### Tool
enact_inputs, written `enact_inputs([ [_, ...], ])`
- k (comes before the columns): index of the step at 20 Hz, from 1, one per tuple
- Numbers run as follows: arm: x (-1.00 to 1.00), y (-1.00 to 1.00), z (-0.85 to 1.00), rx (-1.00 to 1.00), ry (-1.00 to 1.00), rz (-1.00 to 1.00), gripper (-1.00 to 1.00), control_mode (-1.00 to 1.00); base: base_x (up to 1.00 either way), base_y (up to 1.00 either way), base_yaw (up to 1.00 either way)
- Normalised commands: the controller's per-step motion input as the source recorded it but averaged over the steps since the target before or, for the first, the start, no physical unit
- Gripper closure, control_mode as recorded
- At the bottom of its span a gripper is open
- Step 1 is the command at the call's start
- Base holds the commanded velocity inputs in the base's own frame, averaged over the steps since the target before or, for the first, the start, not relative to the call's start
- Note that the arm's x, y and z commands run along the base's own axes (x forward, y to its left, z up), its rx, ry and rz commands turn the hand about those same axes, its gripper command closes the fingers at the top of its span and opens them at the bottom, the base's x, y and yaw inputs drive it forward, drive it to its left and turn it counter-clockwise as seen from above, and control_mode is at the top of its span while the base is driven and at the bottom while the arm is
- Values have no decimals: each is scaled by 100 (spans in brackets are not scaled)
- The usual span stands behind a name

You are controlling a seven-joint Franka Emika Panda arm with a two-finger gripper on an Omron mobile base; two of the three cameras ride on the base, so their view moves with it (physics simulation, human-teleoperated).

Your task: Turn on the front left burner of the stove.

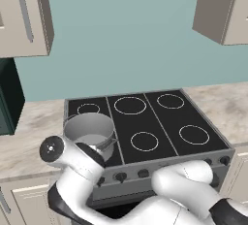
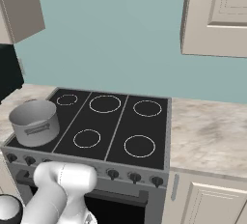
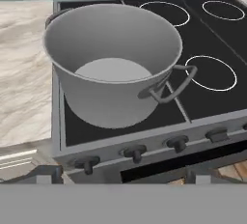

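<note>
- Stove (image 1: pixel 160 122): grey range, black glass top in three panels, set into a marbled counter (image 2: pixel 212 136) against the teal wall; white ring burners across the top.
- Pot (image 3: pixel 113 63): grey metal, empty, upright on the stove's front left corner; loop handle at its 3 o'clock in the hand view.
- Knobs (image 3: pixel 134 151): dark, in a row along the stove front, at 6 o'clock from the pot.
- Gripper: low before the stove front; its jaws stand apart.
- Cabinets (image 2: pixel 217 15): cream, at 1 o'clock above the stove.
</note>
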Motion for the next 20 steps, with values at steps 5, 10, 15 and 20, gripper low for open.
enact_inputs([
  [5, 4, 13, -15, 0, -72, 10, -100, -100, 0, 0, 0],
  [10, 11, 0, -32, 0, -36, 1, -100, -100, 0, 0, 0],
  [15, 11, 0, -23, 1, -4, 0, -100, -100, 0, 0, 0],
  [20, 11, 0, -32, -2, 1, 0, -100, -100, 0, 0, 0],
])
